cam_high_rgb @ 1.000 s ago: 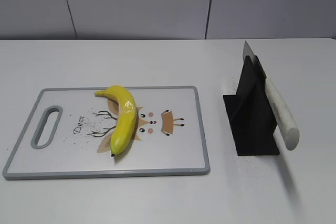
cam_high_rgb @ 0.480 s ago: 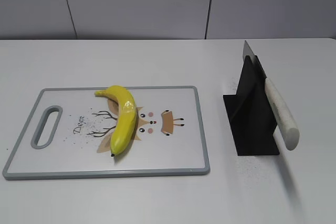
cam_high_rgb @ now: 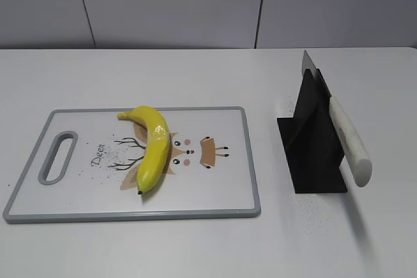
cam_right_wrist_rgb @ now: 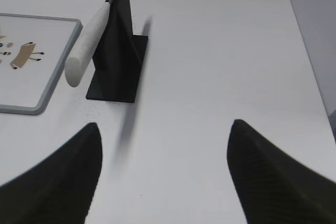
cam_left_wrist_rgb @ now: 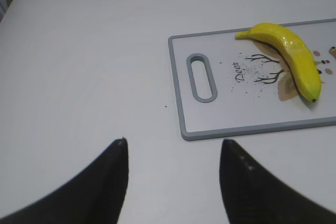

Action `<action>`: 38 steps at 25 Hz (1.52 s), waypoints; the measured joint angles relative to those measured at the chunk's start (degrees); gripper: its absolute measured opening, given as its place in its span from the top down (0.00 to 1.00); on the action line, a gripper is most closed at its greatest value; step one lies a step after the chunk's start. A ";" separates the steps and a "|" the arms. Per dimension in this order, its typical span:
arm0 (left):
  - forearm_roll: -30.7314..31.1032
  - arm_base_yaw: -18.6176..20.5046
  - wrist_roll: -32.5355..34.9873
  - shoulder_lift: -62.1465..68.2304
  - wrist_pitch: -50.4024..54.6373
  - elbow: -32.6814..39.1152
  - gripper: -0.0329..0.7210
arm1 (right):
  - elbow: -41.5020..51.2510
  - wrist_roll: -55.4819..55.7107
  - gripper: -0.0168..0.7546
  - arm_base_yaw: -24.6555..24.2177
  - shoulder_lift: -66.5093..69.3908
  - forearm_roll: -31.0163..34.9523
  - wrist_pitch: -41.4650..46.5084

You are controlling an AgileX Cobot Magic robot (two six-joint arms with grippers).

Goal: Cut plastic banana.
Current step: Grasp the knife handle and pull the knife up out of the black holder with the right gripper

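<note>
The glossy yellow plastic banana point(cam_high_rgb: 152, 146) lies on the grey-rimmed cutting board point(cam_high_rgb: 228, 190), across the deer print. It also shows in the left wrist view point(cam_left_wrist_rgb: 291, 59). A knife with a white handle point(cam_high_rgb: 348, 141) rests in a black stand point(cam_high_rgb: 313, 151); the handle also shows in the right wrist view point(cam_right_wrist_rgb: 89, 38). My left gripper point(cam_left_wrist_rgb: 173, 142) is open and empty over bare table, left of and nearer than the board point(cam_left_wrist_rgb: 178, 103). My right gripper point(cam_right_wrist_rgb: 165, 127) is open and empty, nearer than the knife stand point(cam_right_wrist_rgb: 118, 51). Neither gripper shows in the exterior view.
The white table point(cam_high_rgb: 195, 76) runs back to a grey panelled wall point(cam_high_rgb: 169, 4). The board has a slot handle point(cam_high_rgb: 57, 157) at its left end. The table's right edge point(cam_right_wrist_rgb: 310, 61) shows in the right wrist view.
</note>
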 joint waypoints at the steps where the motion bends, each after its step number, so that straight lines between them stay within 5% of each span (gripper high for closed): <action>1: 0.00 0.00 0.13 0.00 0.00 0.00 0.25 | -1.07 0.06 0.26 0.00 1.21 -0.08 0.21; 23: 0.00 0.00 0.05 0.00 0.00 0.00 0.25 | -20.52 1.81 0.29 0.54 52.06 2.27 0.67; 32: 0.00 0.00 0.00 0.00 0.00 0.00 0.25 | -28.55 5.93 0.29 16.77 68.10 1.81 -0.30; 38: 0.00 0.00 0.00 0.00 0.00 0.00 0.25 | -31.99 10.52 0.30 17.95 77.28 1.83 -0.48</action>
